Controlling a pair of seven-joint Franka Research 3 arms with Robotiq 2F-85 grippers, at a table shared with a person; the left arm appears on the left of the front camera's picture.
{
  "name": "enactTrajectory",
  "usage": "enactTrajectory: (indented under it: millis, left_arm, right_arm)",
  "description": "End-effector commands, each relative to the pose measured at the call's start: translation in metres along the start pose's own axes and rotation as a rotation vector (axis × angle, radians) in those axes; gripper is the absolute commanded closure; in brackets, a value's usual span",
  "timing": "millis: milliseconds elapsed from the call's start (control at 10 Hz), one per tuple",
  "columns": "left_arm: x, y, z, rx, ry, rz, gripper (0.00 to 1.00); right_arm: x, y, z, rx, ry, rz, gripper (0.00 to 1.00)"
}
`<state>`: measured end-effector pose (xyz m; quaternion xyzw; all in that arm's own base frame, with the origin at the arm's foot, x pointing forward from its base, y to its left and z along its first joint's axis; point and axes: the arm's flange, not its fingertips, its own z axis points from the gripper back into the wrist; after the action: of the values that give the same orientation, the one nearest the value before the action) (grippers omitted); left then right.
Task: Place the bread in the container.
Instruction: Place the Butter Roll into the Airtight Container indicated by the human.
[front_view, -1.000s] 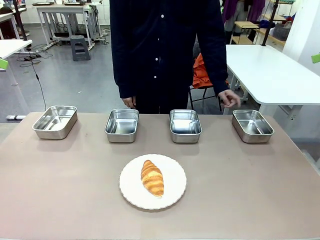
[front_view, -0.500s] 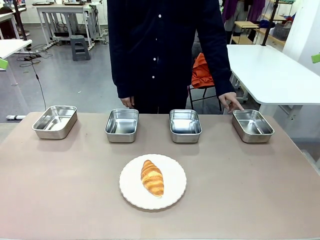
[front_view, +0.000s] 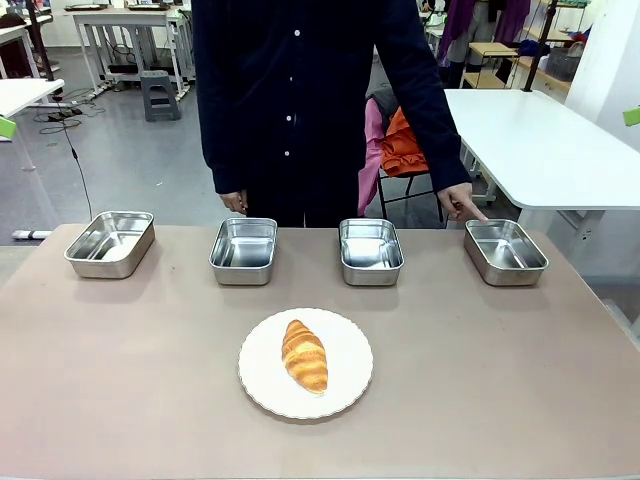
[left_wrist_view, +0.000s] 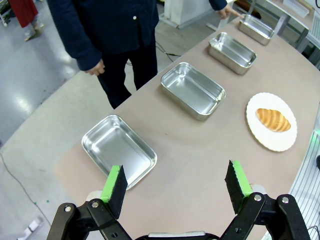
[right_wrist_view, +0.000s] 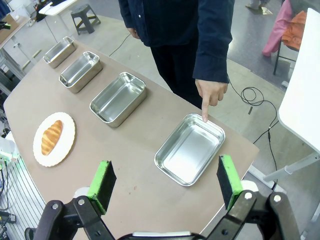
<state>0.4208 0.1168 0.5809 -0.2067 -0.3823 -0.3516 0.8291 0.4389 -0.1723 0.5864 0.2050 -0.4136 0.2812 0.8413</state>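
Note:
The bread, a golden-brown croissant, lies on a round white plate near the table's front middle. Several shiny steel pans stand in a row behind it. A person's hand points a finger at the back rim of the rightmost container. In the right wrist view that container lies just beyond my open right gripper, and the bread is off to the left. My left gripper hangs open above the table by the pan at the other end. The bread sits at the right there.
Three more steel pans stand along the far edge, all empty. The person stands close behind the middle of the table. A white table is beyond on the right.
The person has shifted toward picture left, and the pointing hand has come down to the rightmost pan's rim. Bread, plate and pans have not moved.

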Motion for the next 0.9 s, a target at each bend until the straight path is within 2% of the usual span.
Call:
enactTrajectory:
  millis: [0, 600, 800]
  left_arm:
    - [0.0, 0.0, 0.001, 0.0, -0.012, -0.002, 0.0]
    - [0.0, 0.0, 0.001, 0.0, -0.012, -0.002, 0.0]
    - [0.0, 0.0, 0.001, 0.0, -0.012, -0.002, 0.0]
  right_arm:
    - [0.0, 0.002, 0.0, 0.003, -0.019, 0.003, 0.0]
    - [0.0, 0.0, 0.0, 0.0, 0.0, 0.0, 0.0]
    - [0.046, 0.044, -0.012, -0.045, 0.055, -0.011, 0.0]
